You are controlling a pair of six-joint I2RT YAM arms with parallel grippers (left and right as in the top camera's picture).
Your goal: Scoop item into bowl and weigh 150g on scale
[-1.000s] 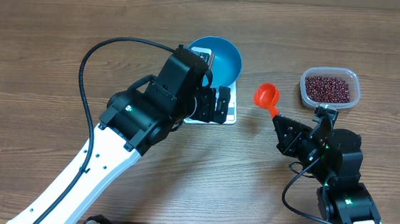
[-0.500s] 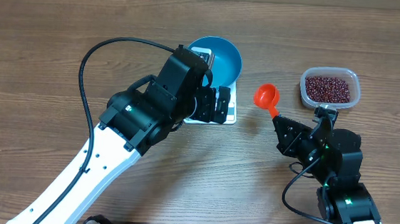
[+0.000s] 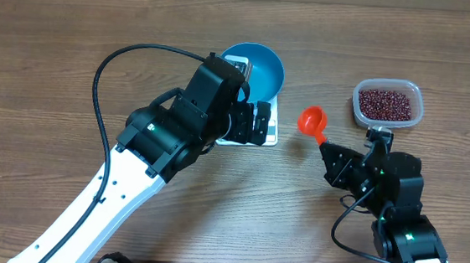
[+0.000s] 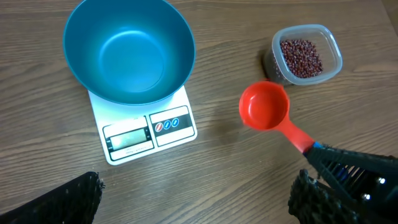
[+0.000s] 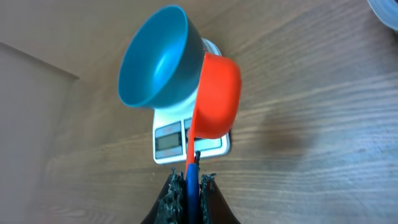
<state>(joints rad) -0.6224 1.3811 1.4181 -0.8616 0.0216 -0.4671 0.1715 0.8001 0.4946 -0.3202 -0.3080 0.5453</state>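
Table (image 3: 56, 50) — beans (image 3: 383, 101) in tub (image 3: 358, 114), apart frm R end effector (image 3: 328, 149) gripping scoop (image 3: 312, 118).

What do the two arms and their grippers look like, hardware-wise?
Left arm: long white link, bulky black joint housings, a looping black cable, a small green light. Left gripper: black, with two blocky fingers and rough textured pads. Right arm: black upper housings, white lower link, green lights, a thin black cable. Right gripper: black and narrow.
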